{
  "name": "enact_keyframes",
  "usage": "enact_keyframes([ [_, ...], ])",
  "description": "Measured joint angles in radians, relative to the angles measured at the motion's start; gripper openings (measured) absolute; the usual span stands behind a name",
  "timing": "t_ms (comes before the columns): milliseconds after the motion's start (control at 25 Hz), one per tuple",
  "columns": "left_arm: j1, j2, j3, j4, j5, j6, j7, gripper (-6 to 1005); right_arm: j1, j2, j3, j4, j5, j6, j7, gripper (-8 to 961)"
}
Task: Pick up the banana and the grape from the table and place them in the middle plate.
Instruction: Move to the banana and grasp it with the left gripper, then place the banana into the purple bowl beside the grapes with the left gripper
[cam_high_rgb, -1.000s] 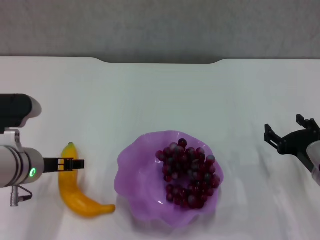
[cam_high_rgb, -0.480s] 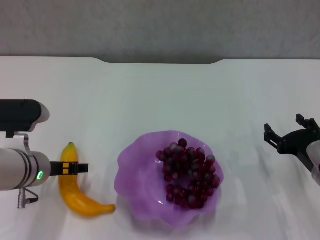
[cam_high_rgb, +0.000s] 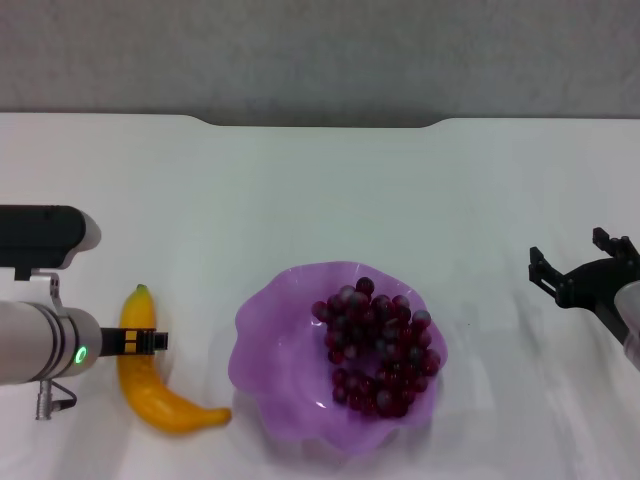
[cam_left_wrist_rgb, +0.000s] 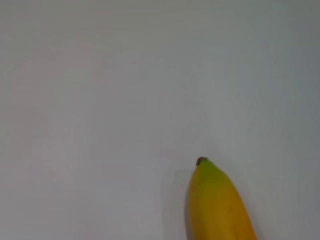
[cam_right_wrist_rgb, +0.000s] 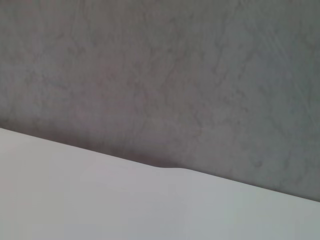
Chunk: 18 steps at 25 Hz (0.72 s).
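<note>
The banana (cam_high_rgb: 152, 388) lies on the white table (cam_high_rgb: 320, 190), left of the lilac scalloped middle plate (cam_high_rgb: 268, 395). Its green tip points to the table's far edge, and that end also shows in the left wrist view (cam_left_wrist_rgb: 216, 202). My left gripper (cam_high_rgb: 140, 341) reaches in from the left and lies across the banana's upper half. The grape bunch (cam_high_rgb: 378, 345) lies inside the plate, on its right side. My right gripper (cam_high_rgb: 572, 256) is open and empty over the table at the far right, well away from the plate.
The table's far edge has a shallow notch (cam_high_rgb: 320, 122) with a grey wall behind it. The right wrist view shows only the table's edge (cam_right_wrist_rgb: 165, 167) and that wall. Bare tabletop lies all around the plate.
My left arm has moved down toward the table, its gripper staying at the same place along the banana. The right arm, grapes and plate have not moved.
</note>
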Motion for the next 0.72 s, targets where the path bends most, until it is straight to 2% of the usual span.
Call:
enact_keyframes([
  [40, -0.001, 0.000, 0.000, -0.002, 0.000, 0.000, 0.002, 800, 0.000, 0.000, 0.000, 0.000, 0.001, -0.001, 0.000, 897],
  [400, 0.000, 0.002, -0.002, -0.001, -0.001, 0.008, 0.003, 564, -0.002, 0.001, 0.000, 0.000, 0.002, -0.003, 0.001, 897],
  [560, -0.001, 0.006, -0.021, -0.013, -0.002, -0.006, 0.009, 530, -0.004, 0.002, 0.000, 0.000, 0.002, -0.003, 0.001, 897],
  [680, 0.004, 0.011, -0.085, -0.066, -0.002, -0.074, 0.068, 521, -0.005, 0.002, -0.001, 0.000, 0.002, -0.002, 0.001, 897],
  [720, 0.013, 0.009, -0.132, -0.106, -0.005, -0.118, 0.117, 521, -0.005, 0.002, -0.002, 0.000, 0.002, 0.000, 0.001, 897],
])
